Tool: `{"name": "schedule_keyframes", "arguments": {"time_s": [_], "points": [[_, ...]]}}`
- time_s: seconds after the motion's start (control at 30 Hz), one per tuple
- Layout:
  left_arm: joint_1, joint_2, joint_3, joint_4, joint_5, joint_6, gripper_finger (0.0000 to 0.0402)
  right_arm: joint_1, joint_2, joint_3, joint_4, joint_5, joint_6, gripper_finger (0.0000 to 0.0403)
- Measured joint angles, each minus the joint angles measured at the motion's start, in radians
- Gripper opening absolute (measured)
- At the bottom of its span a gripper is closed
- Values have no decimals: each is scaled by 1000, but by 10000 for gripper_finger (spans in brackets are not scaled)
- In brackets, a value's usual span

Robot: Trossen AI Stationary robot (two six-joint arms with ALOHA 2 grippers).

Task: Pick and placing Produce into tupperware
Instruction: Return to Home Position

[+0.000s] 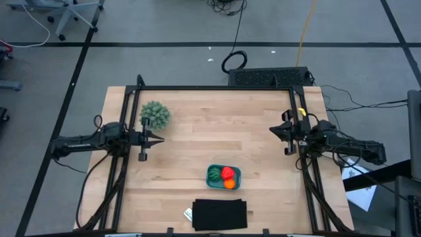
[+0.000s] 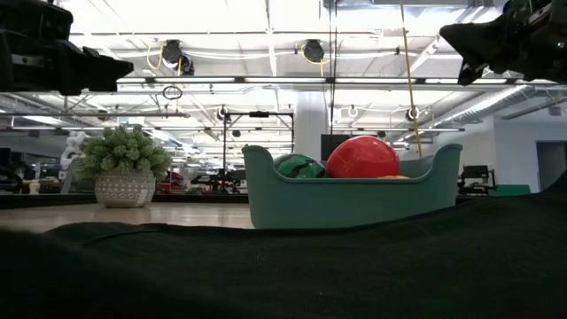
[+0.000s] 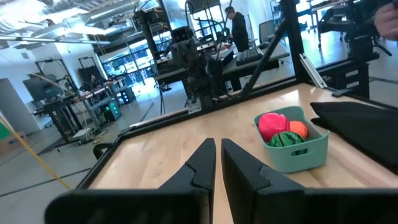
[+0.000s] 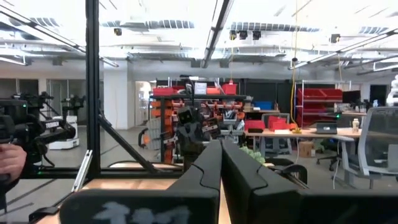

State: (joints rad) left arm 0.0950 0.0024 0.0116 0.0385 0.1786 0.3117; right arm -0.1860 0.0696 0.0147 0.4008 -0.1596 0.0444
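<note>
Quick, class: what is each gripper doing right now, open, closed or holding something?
Left gripper: closed, holding nothing.
Right gripper: closed, holding nothing.

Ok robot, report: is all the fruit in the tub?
Left gripper, right gripper shut, empty, at table sides. Red toy ball, orange ball, striped green ball inside teal plastic tub. Nothing blocking.

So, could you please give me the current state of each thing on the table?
Teal tub: upright, holding all three fruits.
Toy watermelon: inside tub.
Red fruit: inside tub.
Orange fruit: inside tub.
Left gripper: shut, empty, raised.
Right gripper: shut, empty, raised.
Potted plant: upright.
</note>
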Motion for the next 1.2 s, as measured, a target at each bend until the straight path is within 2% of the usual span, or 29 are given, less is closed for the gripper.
{"name": "schedule_keyframes", "arguments": {"time_s": [0.2, 0.5, 0.67, 1.2], "points": [[-21, 3, 0, -8, -49, -8, 31, 36, -40, 0, -47, -80, -5, 0], [-77, 3, 0, -26, -161, -11, 31, 141, -45, 0, -138, 1, -115, 0], [-116, 4, 0, -28, -181, -9, 31, 182, -52, 0, -208, 1, -146, 0], [-151, 6, 0, -33, -192, -43, 31, 194, -53, 0, -216, 6, -105, 0]]}}
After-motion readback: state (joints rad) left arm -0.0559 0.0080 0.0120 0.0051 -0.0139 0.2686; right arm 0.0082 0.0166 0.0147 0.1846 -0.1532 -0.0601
